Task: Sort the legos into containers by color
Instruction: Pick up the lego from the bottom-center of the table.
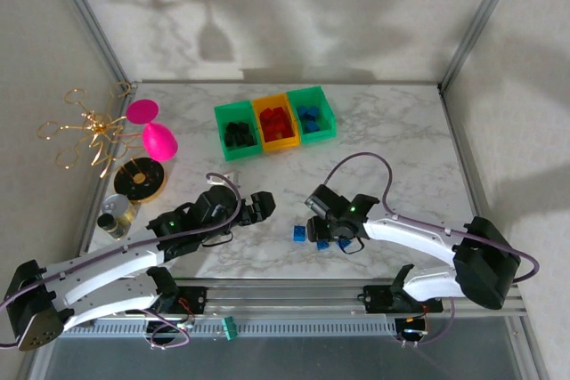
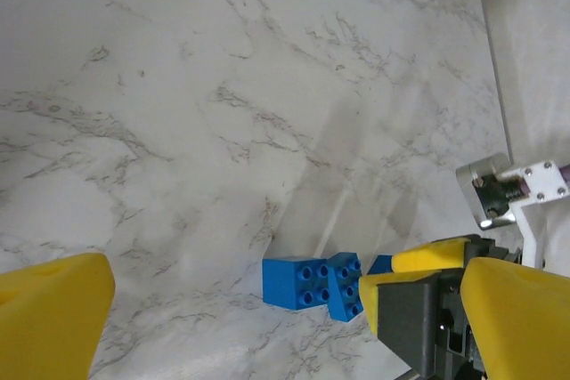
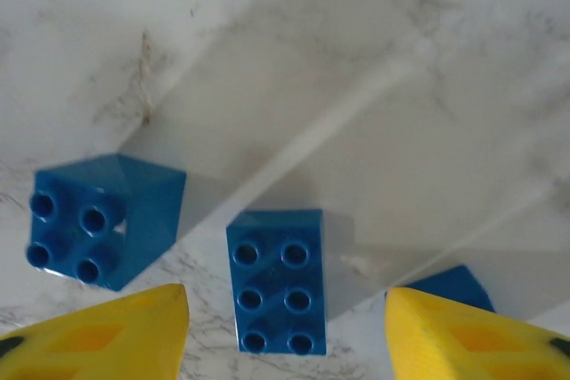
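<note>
left gripper [image 1: 260, 206] sits over bare marble table [image 1: 401, 149], jaws wide apart, nothing between them

containers [image 1: 252, 122] at back centre: left green bin [image 1: 219, 128] has black bricks [image 1: 237, 133], orange bin [image 1: 281, 144] has red bricks [image 1: 274, 122], right green bin [image 1: 329, 122] has blue bricks [image 1: 308, 116]

looks nearly done. legos left to sort are 3 blue ones on the table near the front, just right of centre

right wrist view: 2x2 brick [image 3: 102, 220] on the left, 2x3 brick [image 3: 276, 278] in the middle, corner of a 3rd brick [image 3: 450, 287] on the right, all apart from each other

right gripper [image 1: 326, 225] is straight above the 2x3 brick, yellow fingers [image 3: 107, 335] spread either side of it, not touching

bricks should be light, rigid, smooth-sided plastic: no crush risk, but they can skid or twist out on the marble. best grip the 2x3 brick across its 2 long flat sides, low and centred, not on the studs. my read is it belongs in the right green bin
</note>
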